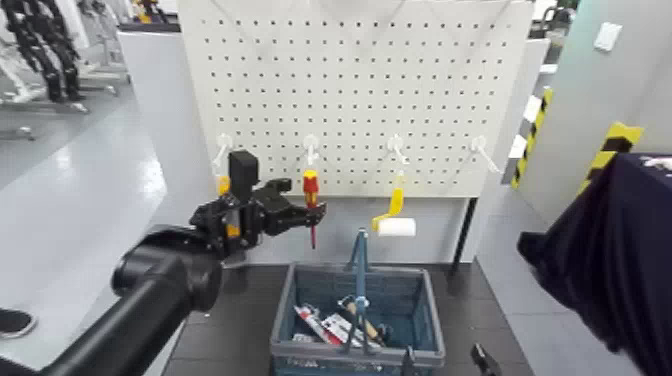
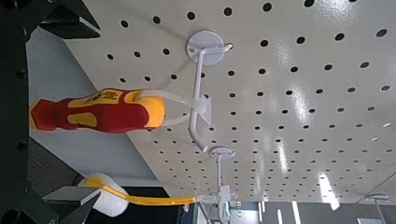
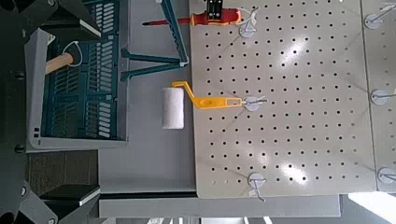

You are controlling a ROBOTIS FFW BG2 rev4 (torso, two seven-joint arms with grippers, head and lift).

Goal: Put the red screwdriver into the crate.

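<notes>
Now, at the far left, the grey floor (image 1: 90,190) shows a dark shoe (image 1: 14,322) near the picture's edge; a person may be standing close, so any wide swing of the arm needs care. A yellow tool (image 1: 223,185) hangs partly behind the left hand (image 1: 318,212), which could knock it if it retreats carelessly.

This hand is wide open around the red screwdriver (image 1: 312,190), but it does not grip it. The screwdriver hangs by its loop from a hook (image 2: 198,107), near the lower edge of the pegboard (image 1: 350,90). If the hand closes off-centre, the round handle may turn or slip. If it pulls down before the loop is free, the loop may catch.

Below, the crate (image 1: 438,330) stands on the dark counter (image 1: 240,290), in front of its back edge, with tools inside. Its raised handle (image 1: 361,262) could deflect the screwdriver. To the right, the paint roller (image 1: 397,227) hangs close. The right hand (image 1: 443,352) waits open and empty near the crate, beside dark cloth (image 1: 610,250).
</notes>
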